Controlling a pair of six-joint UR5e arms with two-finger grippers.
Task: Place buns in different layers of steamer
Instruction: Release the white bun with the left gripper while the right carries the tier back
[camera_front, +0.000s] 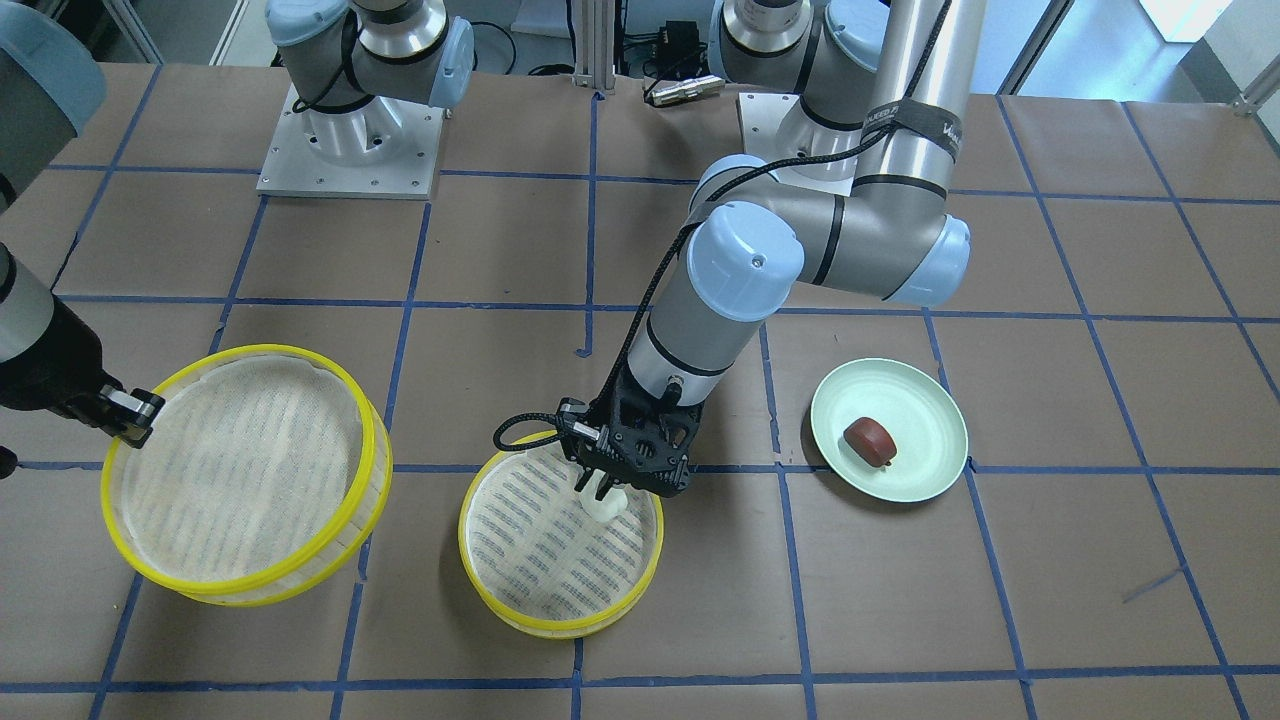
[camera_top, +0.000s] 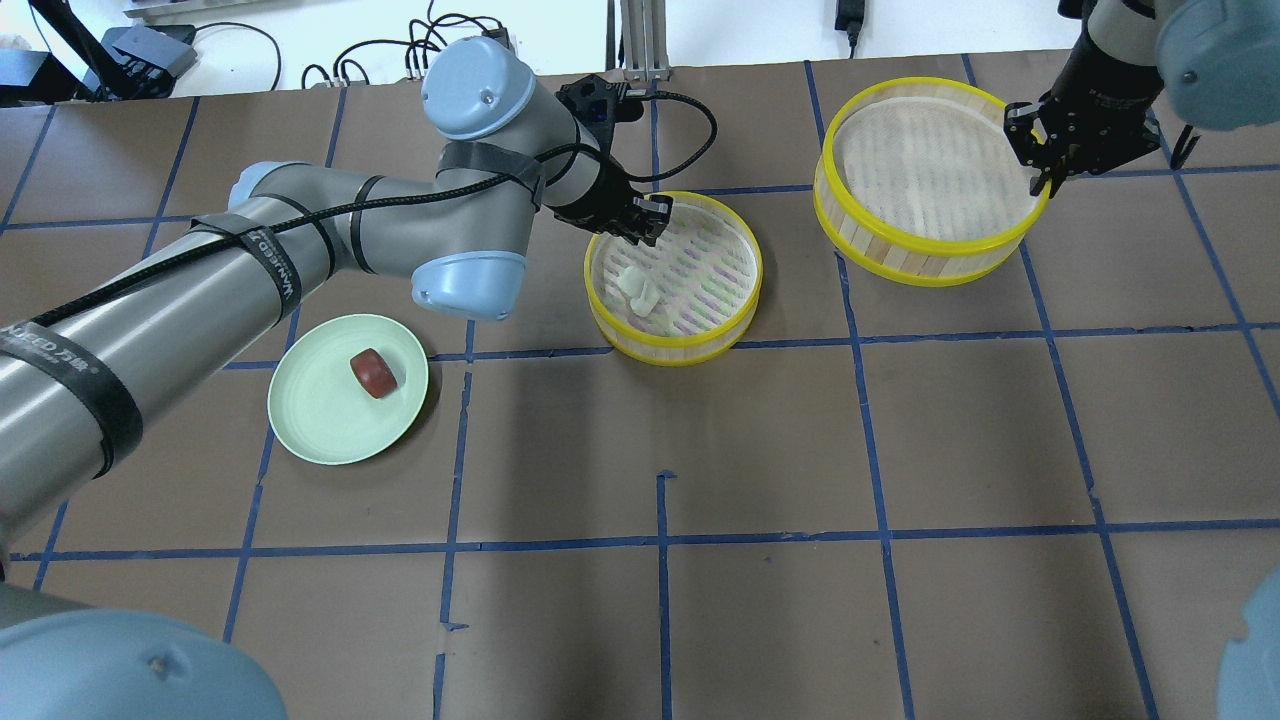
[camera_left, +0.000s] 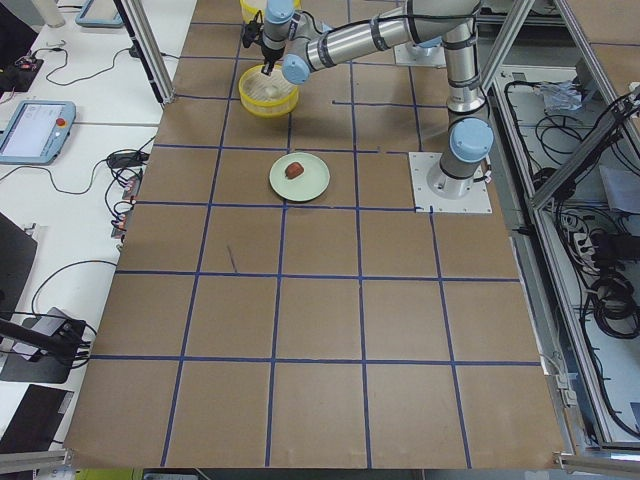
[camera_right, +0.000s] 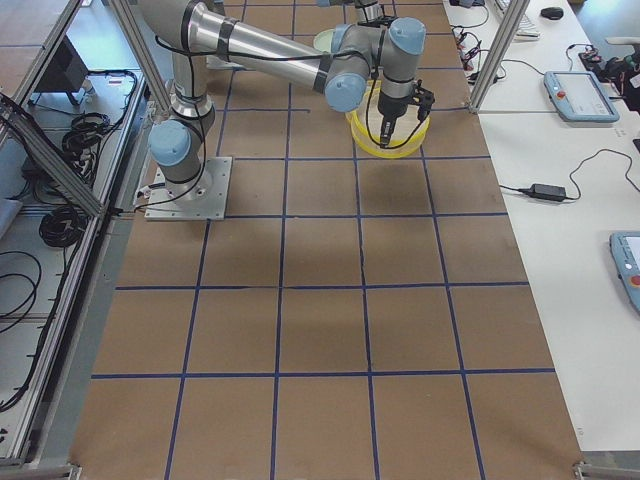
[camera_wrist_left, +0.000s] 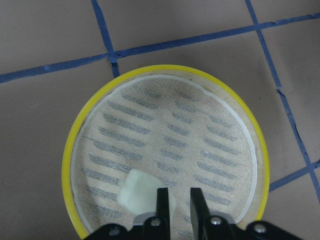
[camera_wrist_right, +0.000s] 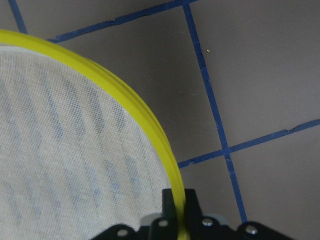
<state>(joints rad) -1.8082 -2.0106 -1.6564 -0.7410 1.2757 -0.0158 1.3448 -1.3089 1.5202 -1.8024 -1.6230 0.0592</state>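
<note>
The white bun (camera_wrist_left: 141, 192) lies in the lower steamer tray (camera_top: 680, 350) at mid-table, near the tray's wall. My left gripper (camera_wrist_left: 178, 200) hovers well above the bun, nearly shut, with nothing between its fingers. It also shows in the front view (camera_front: 600, 488). My right gripper (camera_wrist_right: 179, 200) is shut on the yellow rim of the second steamer tray (camera_top: 930, 262) and holds it off the table. That tray has nothing in it. The reddish-brown bun (camera_top: 374, 372) sits on the pale green plate (camera_top: 310, 420).
The plate stands beside my left arm's elbow (camera_top: 470, 280). The two trays are about one tile apart. Blue tape lines grid the brown table. Both arm bases (camera_front: 350, 140) stand at the robot's edge.
</note>
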